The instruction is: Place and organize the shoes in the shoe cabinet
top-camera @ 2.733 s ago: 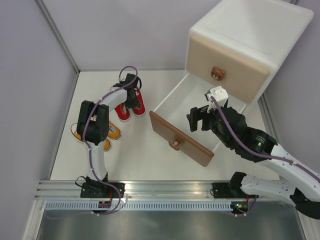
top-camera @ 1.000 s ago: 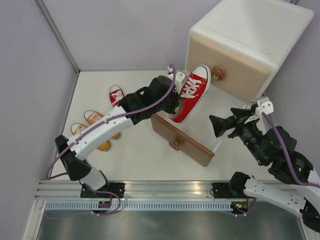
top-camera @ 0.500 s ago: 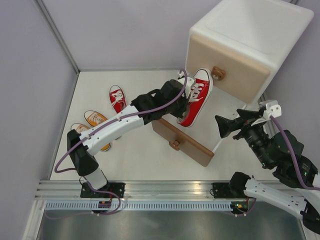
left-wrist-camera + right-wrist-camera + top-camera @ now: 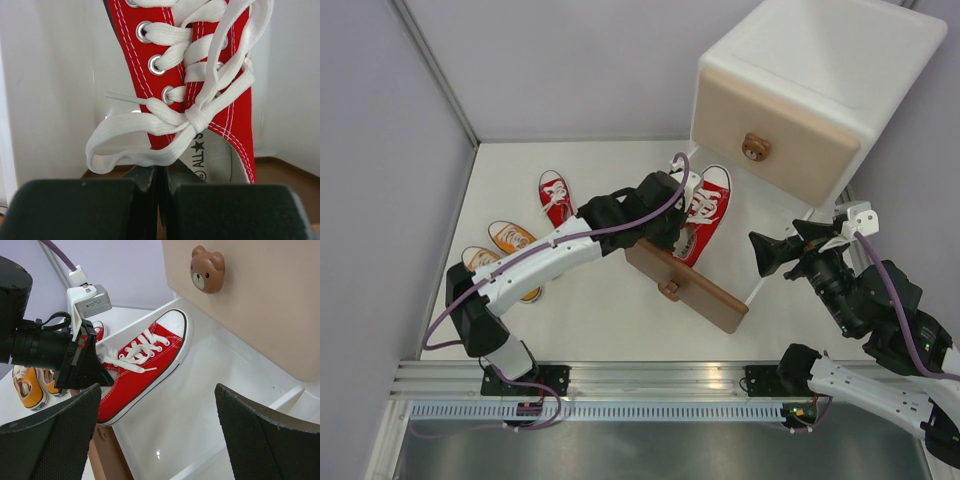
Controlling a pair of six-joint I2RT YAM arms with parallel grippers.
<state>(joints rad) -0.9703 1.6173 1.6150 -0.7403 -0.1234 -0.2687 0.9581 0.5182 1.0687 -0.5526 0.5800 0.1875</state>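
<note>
Snugly inside left end effector (image 4: 159, 172): red sneaker (image 4: 235, 112).

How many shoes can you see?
4. The held red shoe, in the left gripper, tips into the open brown drawer. The other red shoe and two orange shoes sit on the table at left.

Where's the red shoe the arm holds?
Centre of the top view: the red shoe, in the left gripper, is over the open lower drawer, toe toward the bear knob.
</note>
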